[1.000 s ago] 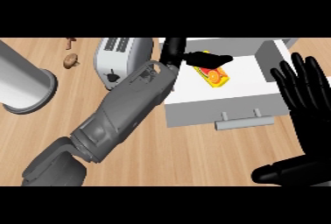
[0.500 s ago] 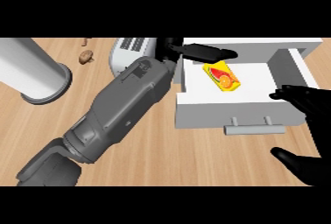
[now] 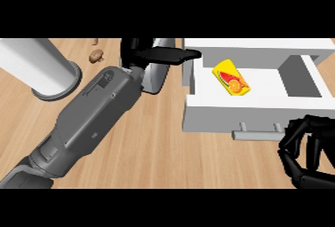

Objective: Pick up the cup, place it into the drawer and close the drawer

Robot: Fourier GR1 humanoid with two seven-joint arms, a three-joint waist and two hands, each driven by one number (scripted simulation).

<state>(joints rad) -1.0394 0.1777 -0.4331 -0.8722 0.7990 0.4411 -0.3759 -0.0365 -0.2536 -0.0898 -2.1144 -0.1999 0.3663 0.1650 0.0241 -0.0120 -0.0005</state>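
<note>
The yellow cup point(image 3: 233, 82) lies inside the open drawer point(image 3: 252, 116), just right of the open left hand point(image 3: 160, 54). The right hand point(image 3: 313, 148), fingers curled, empty, sits by the drawer's handle point(image 3: 259, 135).

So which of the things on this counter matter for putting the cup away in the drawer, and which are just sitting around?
For the job:
- cup, yellow, lying inside the drawer
- drawer, open, with its handle towards the robot
- right hand, curled near the handle
- left hand, beside the drawer

Just lying about:
- toaster
- white cylinder
- small brown item
</note>
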